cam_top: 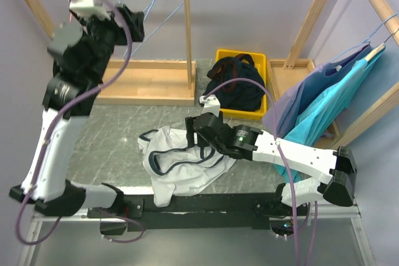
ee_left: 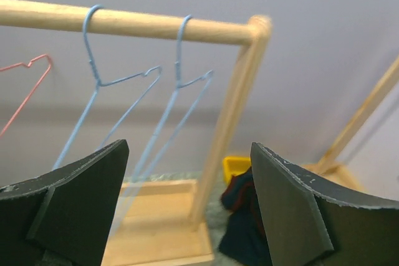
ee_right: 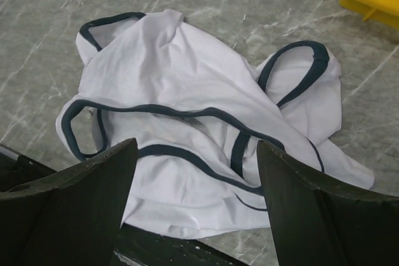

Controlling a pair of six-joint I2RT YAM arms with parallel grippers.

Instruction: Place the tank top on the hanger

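in yellow bin (cam_top: pixel 226 56): dark garment (cam_top: pixel 235 85). tank top (ee_right: pixel 193 147) crumpled on table; both jaws wide open, empty.

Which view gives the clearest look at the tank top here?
The right wrist view: the tank top fills the frame, crumpled on the table with its navy trim loops plain. The top external view shows it smaller, partly covered by the right arm. The left wrist view does not show it.
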